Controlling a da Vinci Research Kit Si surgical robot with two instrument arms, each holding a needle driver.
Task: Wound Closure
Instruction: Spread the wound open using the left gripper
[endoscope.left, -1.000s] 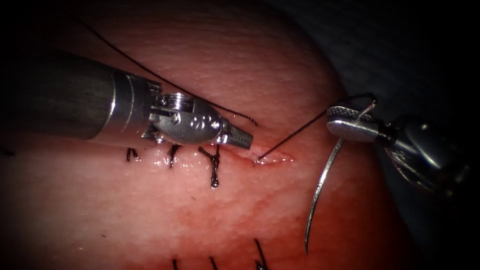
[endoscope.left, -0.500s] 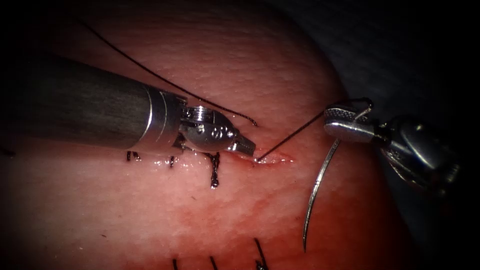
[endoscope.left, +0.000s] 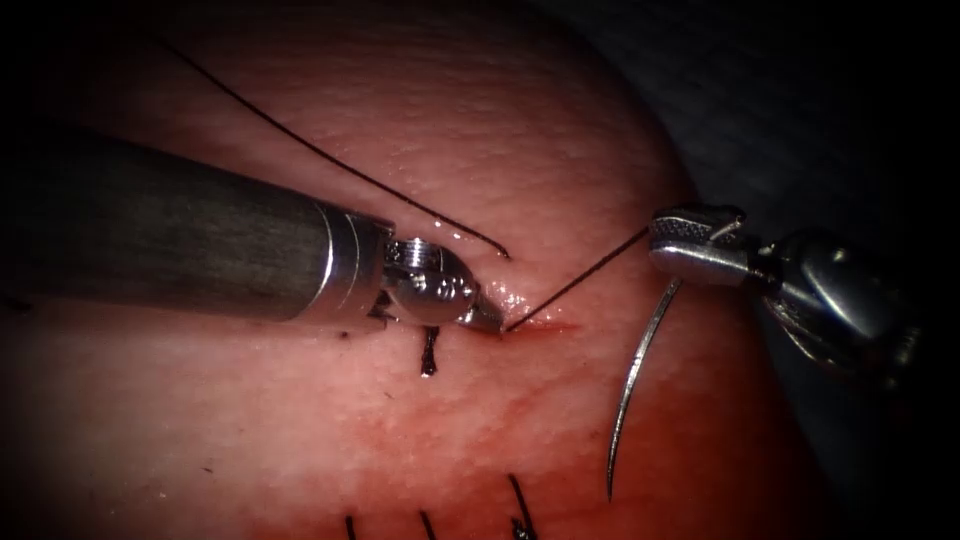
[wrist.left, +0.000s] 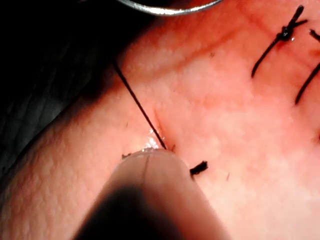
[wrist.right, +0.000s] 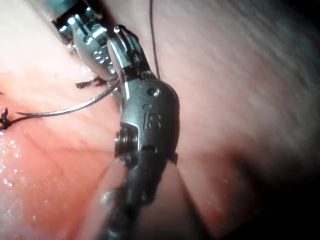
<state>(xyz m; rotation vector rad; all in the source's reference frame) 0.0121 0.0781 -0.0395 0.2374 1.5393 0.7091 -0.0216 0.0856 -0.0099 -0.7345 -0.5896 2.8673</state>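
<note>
Holding the needle (endoscope.left: 632, 385) near its blunt end, the right gripper (endoscope.left: 690, 245) sits to the right of the cut (endoscope.left: 535, 325), off the edge of the tissue (endoscope.left: 300, 420). Its jaws are clenched on the needle, which hangs free below them, curving down with its point low, outside the tissue, lying over the surface of the tissue without entering it. In the right wrist view the same needle (wrist.right: 70, 109) sweeps sideways from the jaws of that gripper (wrist.right: 122, 60).

Thread (endoscope.left: 575, 285) runs taut from the right gripper down and leftward to the left end of the visible cut, where it enters the tissue. A second strand (endoscope.left: 330, 160) lies slack across the tissue above the left shaft, ending near the cut.

Left gripper (endoscope.left: 485, 318) has advanced along the cut over the past second and its tip now rests at the point where the taut thread enters the tissue. Whether its jaws are clenched or released I cannot tell; no grasp on thread or tissue is discernible. In the left wrist view the thread (wrist.left: 137, 105) meets the tissue just beyond the tool's end.

One finished stitch (endoscope.left: 429, 352) shows below the left tool. Cut thread ends (endoscope.left: 518, 500) stick up along the lower edge. Red fluid (endoscope.left: 550, 326) wets the cut.
</note>
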